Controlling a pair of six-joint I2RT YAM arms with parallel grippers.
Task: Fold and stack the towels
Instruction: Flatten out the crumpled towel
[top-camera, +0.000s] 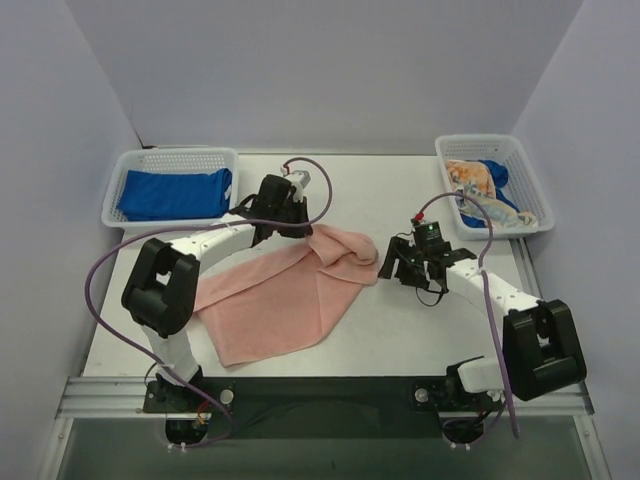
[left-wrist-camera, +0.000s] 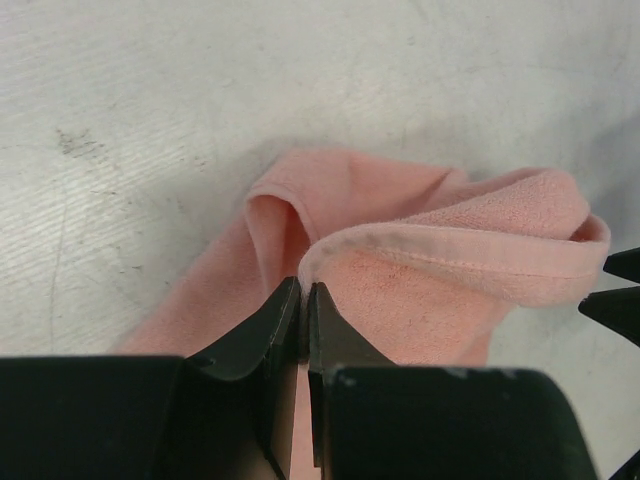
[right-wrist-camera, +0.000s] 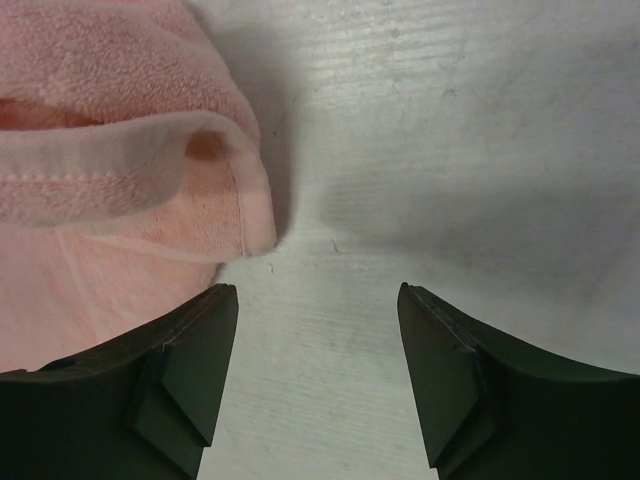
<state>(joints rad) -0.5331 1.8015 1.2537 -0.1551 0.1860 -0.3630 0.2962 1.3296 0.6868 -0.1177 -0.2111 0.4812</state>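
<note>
The left gripper (left-wrist-camera: 304, 292) pinched the hem of the pink towel (left-wrist-camera: 430, 215) tight; the right gripper (right-wrist-camera: 315, 295) stood wide beside its corner, holding nothing.

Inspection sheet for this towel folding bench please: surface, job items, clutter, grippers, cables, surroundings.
Surface: white table, faint marks, no spills seen.
Job's things: pink towel part-folded at centre, its far right corner bunched; blue towel lying in the left basket; printed towel and second blue towel heaped in the right basket.
Clutter: nothing seen.
Grippers: left gripper shut on the pink towel's hem; right gripper open, empty, beside the bunched corner.
Cables: a purple cable loops along each arm.
Surroundings: plain pale walls on three sides; metal rail at the near edge.
</note>
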